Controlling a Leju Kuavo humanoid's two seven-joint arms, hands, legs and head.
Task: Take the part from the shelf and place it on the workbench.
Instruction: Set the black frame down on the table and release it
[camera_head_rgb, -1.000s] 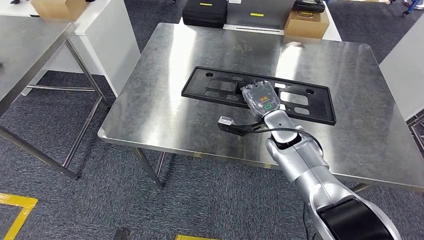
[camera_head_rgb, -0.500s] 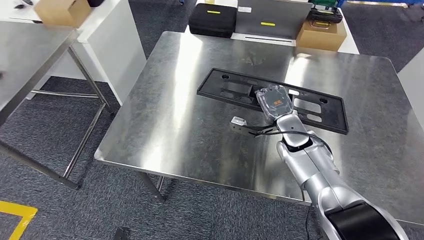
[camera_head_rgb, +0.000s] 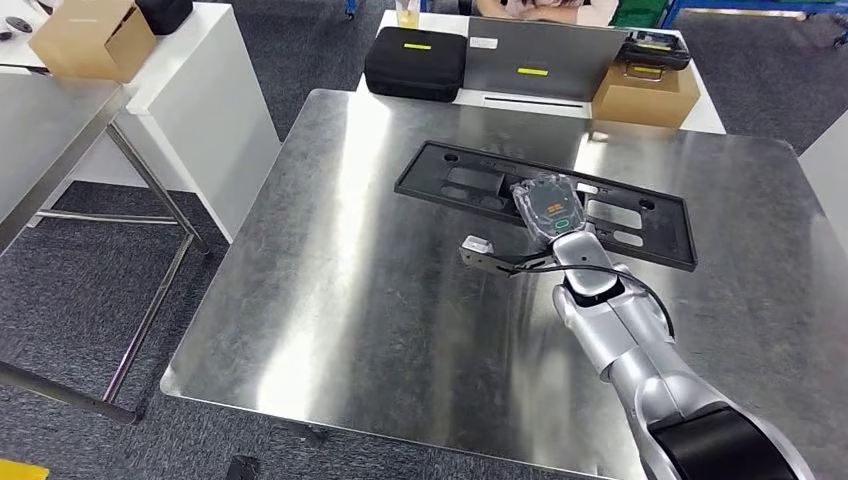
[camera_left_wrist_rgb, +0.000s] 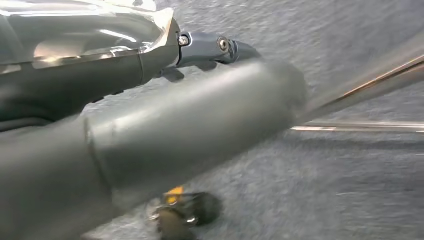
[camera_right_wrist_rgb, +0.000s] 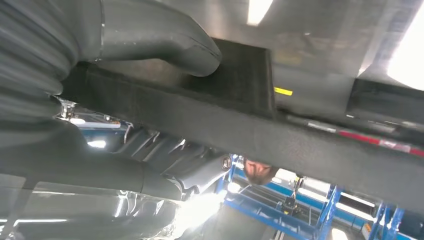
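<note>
Head view shows our right robot hand holding the long black part above the shiny surface. We should lower it gently, let go and lift straight up. We cannot tell how our left robot hand is set.

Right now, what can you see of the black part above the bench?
The part is a long, flat black frame, plastic by its matte look, with rectangular cut-outs and small round holes near its ends. It is held above the steel bench, slightly askew, toward the far side. The right hand is over its middle. In the right wrist view the thumb lies against one face of the bar, so the hand appears to grip it.
</note>
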